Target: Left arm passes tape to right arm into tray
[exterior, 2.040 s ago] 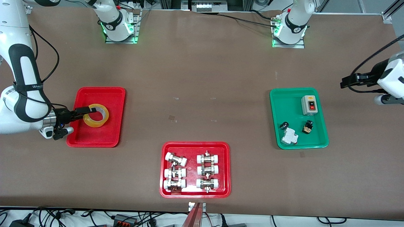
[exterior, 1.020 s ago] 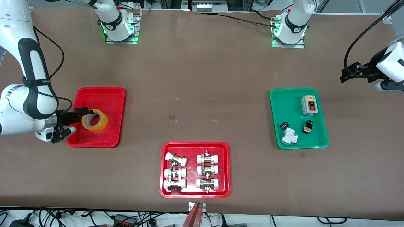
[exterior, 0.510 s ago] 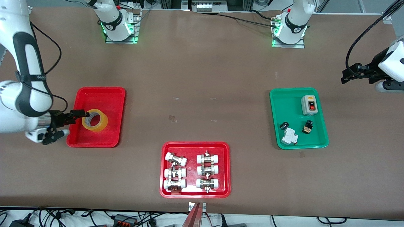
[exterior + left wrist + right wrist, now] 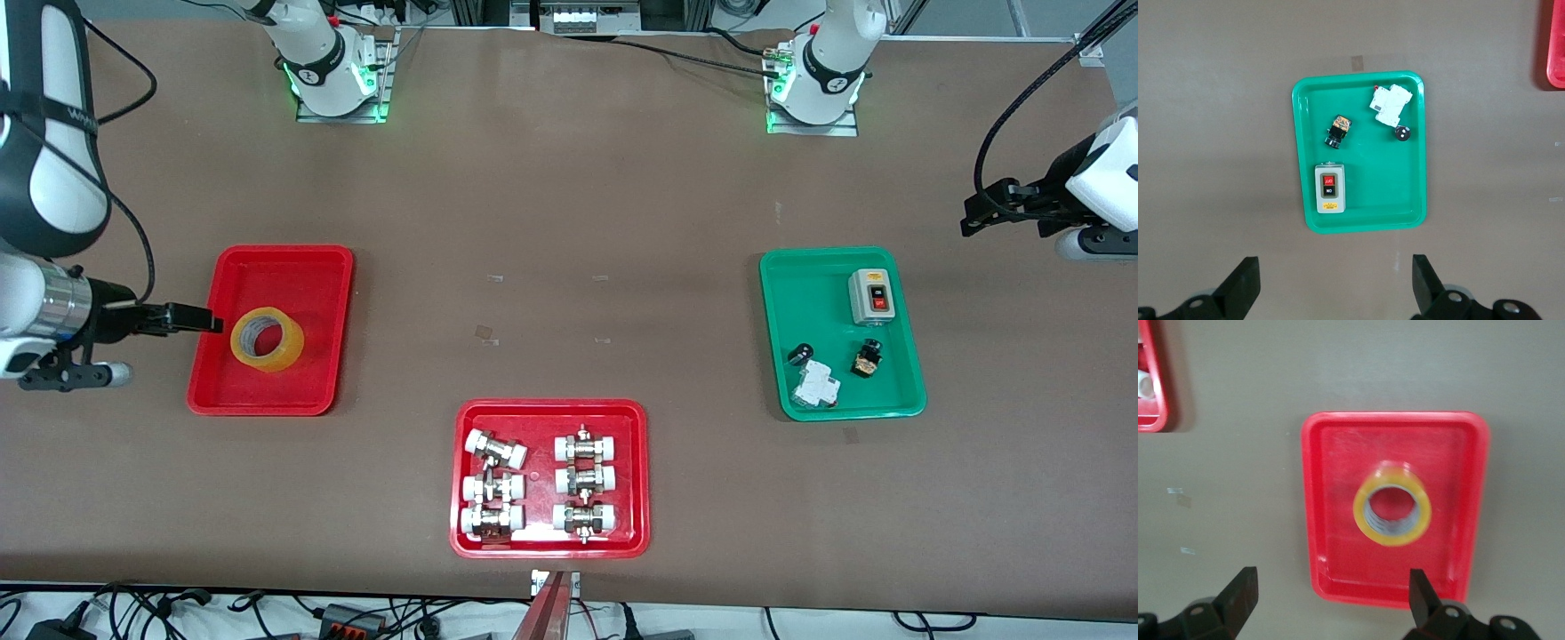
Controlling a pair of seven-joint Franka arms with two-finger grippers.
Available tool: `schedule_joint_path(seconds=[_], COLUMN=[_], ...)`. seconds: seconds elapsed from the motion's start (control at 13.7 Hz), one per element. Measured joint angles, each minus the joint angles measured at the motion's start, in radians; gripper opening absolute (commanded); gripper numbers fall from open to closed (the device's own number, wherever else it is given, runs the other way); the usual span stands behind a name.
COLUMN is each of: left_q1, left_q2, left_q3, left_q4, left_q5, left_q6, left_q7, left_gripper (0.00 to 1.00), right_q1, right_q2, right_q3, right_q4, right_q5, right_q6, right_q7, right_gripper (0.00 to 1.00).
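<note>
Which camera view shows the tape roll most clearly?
The right wrist view: the tape lies flat in the plain red tray, seen from straight above, core visible. The front view shows it smaller. The left wrist view lacks it.

The switch box (image 4: 1329, 188) buttons read "OFF" and "ON".

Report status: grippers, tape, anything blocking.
Right gripper open, empty, at the plain red plastic tray edge. Left gripper open, waiting. Translucent yellow tape roll flat in tray. Nothing in the way.
</note>
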Motion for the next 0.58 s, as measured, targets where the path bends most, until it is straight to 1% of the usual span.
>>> schedule_joint_path(seconds=[0.15, 0.36, 0.58], left_q1=[-0.001, -0.004, -0.01], left_q2=[0.0, 0.0, 0.0], left_q3=[0.0, 0.0, 0.0], left_q4=[0.0, 0.0, 0.0], left_q5=[0.0, 0.0, 0.0], left_q6=[0.001, 0.002, 0.002], left_q7=[0.0, 0.001, 0.001], left_gripper=[1.0, 1.0, 1.0], right_q1=[0.003, 0.002, 0.004], right_q2=[-0.019, -0.037, -0.038], right_q3=[0.0, -0.003, -0.003], right_q4=[0.077, 0.175, 0.194], right_q5=[-0.031, -0.043, -0.067], right_q6=[-0.081, -0.125, -0.119], right_q7=[0.012, 0.014, 0.025], right_gripper=[1.0, 1.0, 1.0])
